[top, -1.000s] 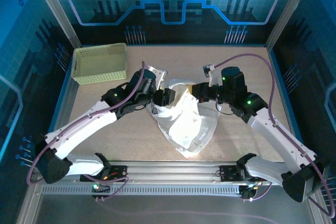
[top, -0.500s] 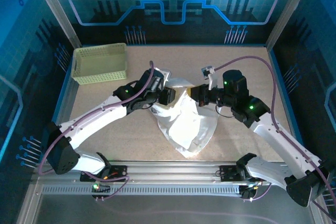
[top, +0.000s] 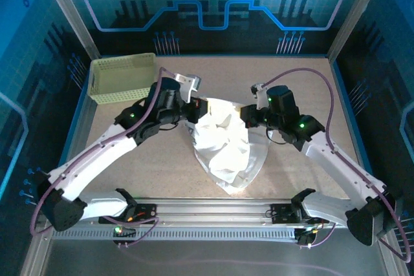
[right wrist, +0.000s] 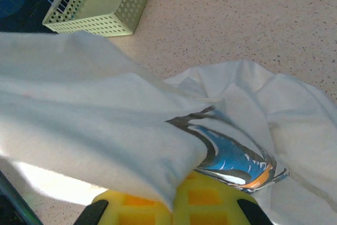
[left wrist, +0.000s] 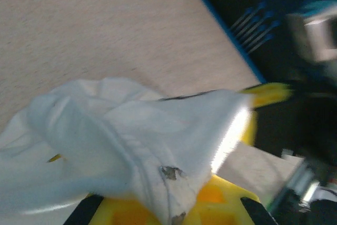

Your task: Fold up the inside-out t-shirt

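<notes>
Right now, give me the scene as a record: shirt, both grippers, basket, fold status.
t-shirt: white, crumpled in a heap mid-table, not laid flat
printed graphic: blue and dark, seen in the right wrist view
left gripper: shut on the t-shirt's upper left edge
right gripper: shut on the t-shirt's upper right edge
basket: pale green lattice, far left of the table, apart from the t-shirt
fold status: no neat fold made yet
</notes>
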